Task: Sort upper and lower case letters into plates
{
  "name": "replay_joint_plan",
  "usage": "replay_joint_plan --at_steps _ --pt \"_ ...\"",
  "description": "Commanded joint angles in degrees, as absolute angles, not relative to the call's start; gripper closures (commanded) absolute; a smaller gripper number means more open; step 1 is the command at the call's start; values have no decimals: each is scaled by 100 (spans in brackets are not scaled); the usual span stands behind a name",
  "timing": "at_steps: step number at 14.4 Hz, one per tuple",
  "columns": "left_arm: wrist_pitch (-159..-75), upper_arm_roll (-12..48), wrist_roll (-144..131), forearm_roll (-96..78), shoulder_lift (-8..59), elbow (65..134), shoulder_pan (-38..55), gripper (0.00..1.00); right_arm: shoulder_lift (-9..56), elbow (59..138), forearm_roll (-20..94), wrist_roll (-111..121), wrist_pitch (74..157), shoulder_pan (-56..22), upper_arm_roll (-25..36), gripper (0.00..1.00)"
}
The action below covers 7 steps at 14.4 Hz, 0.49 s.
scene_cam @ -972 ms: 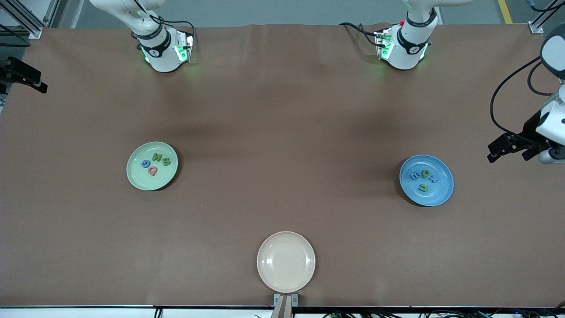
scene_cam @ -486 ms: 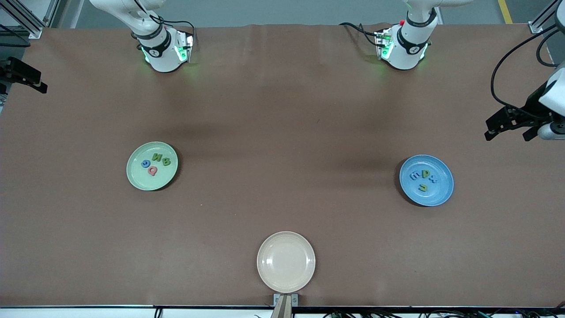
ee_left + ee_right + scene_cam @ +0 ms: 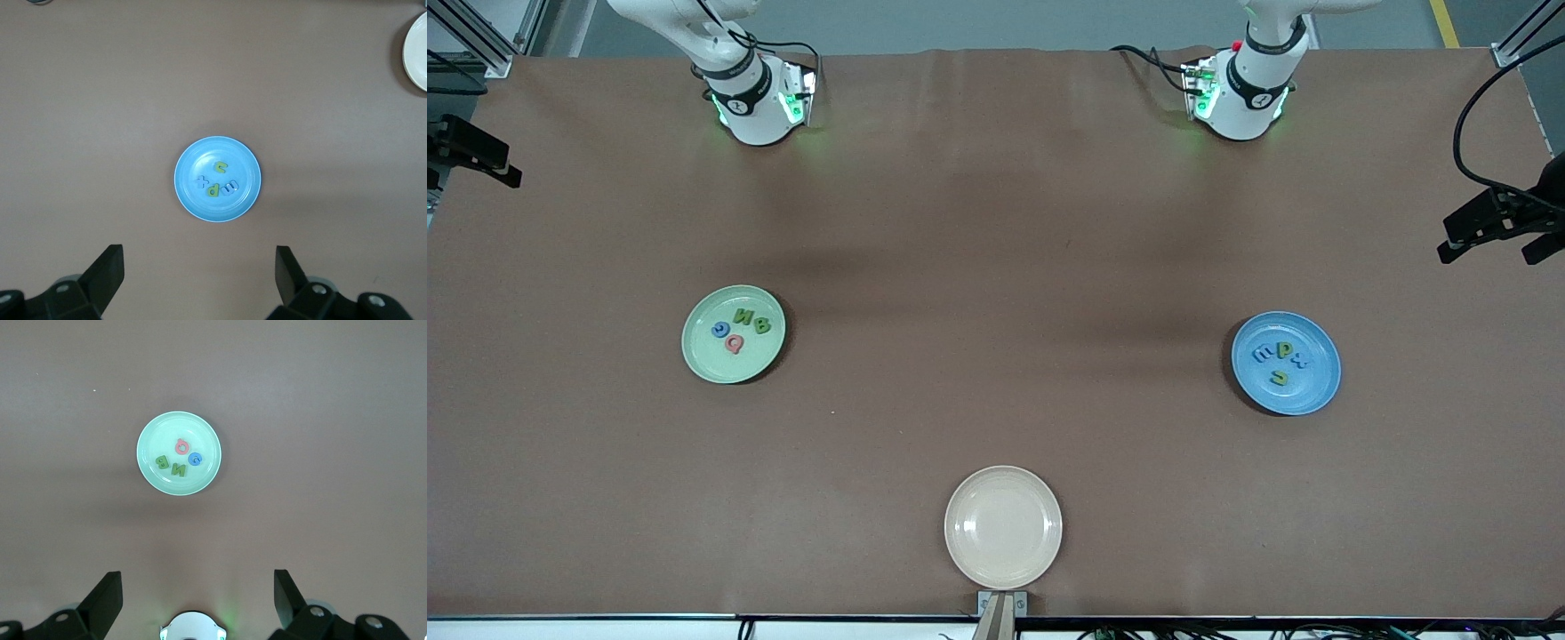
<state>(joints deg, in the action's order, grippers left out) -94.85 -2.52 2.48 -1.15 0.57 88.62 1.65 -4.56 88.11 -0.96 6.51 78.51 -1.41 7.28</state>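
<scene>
The small letters, likely light, stiff and best pinched across their edges, lie in the green plate (image 3: 179,453) below the spread right pincer (image 3: 198,599) and the blue plate (image 3: 217,179) below the spread left pincer (image 3: 200,273).

The left arm's black two-fingered hand (image 3: 1498,238), open, has drawn up from about three o'clock to two o'clock of the round blue plate (image 3: 1286,362), nearly off the brown surface's (image 3: 996,267) edge.
</scene>
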Motion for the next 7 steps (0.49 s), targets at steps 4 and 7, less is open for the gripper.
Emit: replay_joint_plan --at_steps 4,7 --pt "-9316 -255 413 -185 0 8806 123 0 -501 8833 -44 633 7831 -132 738 0" --pt "-9553 -246 413 -193 -141 8956 141 0 -501 8842 -35 633 7805 -141 738 0"
